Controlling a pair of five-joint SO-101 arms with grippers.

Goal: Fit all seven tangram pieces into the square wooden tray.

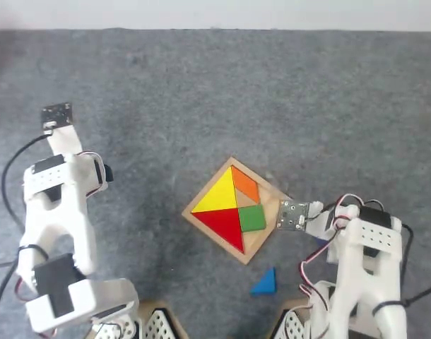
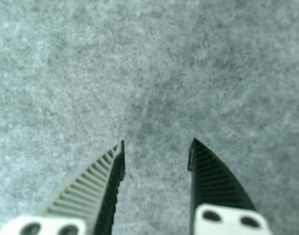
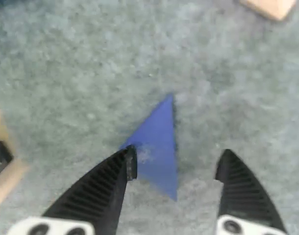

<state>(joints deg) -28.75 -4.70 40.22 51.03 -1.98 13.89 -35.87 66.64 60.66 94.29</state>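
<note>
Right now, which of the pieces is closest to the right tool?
The blue triangle, flat on the grey mat between the open right tool's fingers. The yellow, orange, red and green pieces all sit in the tray.

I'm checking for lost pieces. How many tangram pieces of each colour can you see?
yellow triangle: 1
red triangle: 1
orange piece: 1
green square: 1
light blue triangle: 1
dark blue triangle: 1
Total: 6
</note>
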